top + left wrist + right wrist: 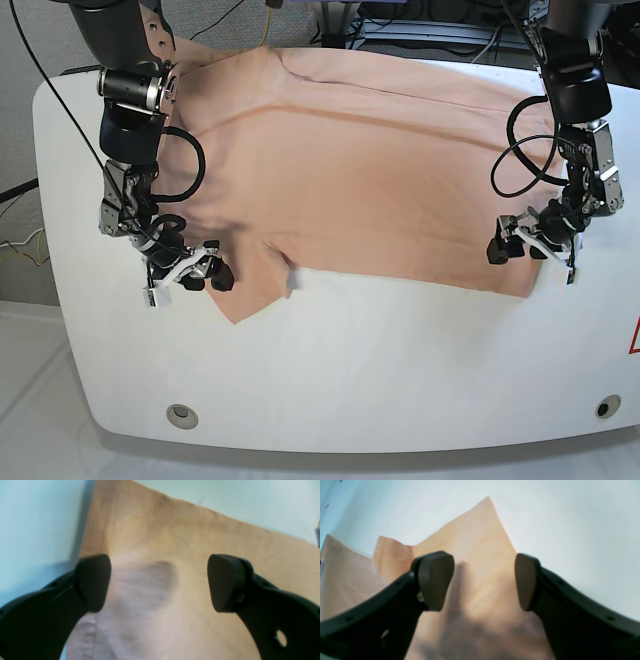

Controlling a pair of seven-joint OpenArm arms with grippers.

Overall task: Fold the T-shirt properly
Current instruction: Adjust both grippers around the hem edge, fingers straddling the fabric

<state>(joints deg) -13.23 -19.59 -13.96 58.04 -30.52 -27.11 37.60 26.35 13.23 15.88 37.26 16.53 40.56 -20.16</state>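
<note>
Desk [330, 380]: white, carrying everything.
T-shirt [370, 170]: spread flat, long axis running side to side across the desk; near edge faces both arms.
Left claw [528, 248]: jaws apart over the hem corner, holding nothing.
Right claw [190, 277]: jaws apart over the sleeve.
Wrist views: show cloth directly beneath each claw; base view hides that.

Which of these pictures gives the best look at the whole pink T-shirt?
The base view: it shows the T-shirt spread flat across the white table, with a sleeve near the front edge. The left wrist view shows only a hemmed patch between open pincer tips; the right wrist view shows only a blurred sleeve and corner.
</note>
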